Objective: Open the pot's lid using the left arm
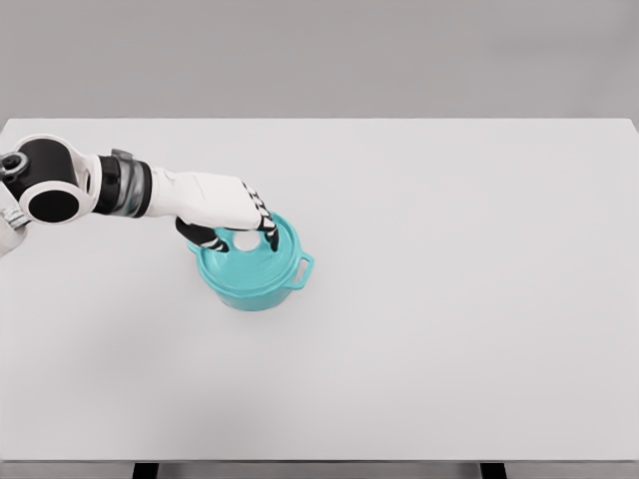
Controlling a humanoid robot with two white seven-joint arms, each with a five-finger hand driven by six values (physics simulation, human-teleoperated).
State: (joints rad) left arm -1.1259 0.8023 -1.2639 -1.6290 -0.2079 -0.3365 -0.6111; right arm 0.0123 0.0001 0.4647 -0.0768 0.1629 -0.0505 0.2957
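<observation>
Lid first: a teal, round, hard-looking disc (262, 261) with a small white knob (245, 240) at its centre, seated flat on a squat teal pot (250, 289) with a loop handle (304, 269) showing on the side away from the hand. The pot stands on the plain white table (449, 329), directly beneath the fingers (266, 228) of the left hand (228, 215), whose white arm reaches in from the left edge. Those fingers are curled downward over the lid, the thumb on the near-left of the knob and the banded fingers on its far-right, so the knob sits between them; whether the tips actually press on it or merely bracket it cannot be told from this view. Judging by the look, lid and pot are rigid and smooth, probably slick under hard fingertips, and the lid seems light next to the pot below it. The knob is the sensible place to take hold, since the rim lies flush and offers no edge beneath the fingers. Being small and rounded, the knob could slide out of a loose pinch, so a firm close from both sides and a straight upward lift seem called for, otherwise the pot may drag or tip along. The right arm is not in view.
</observation>
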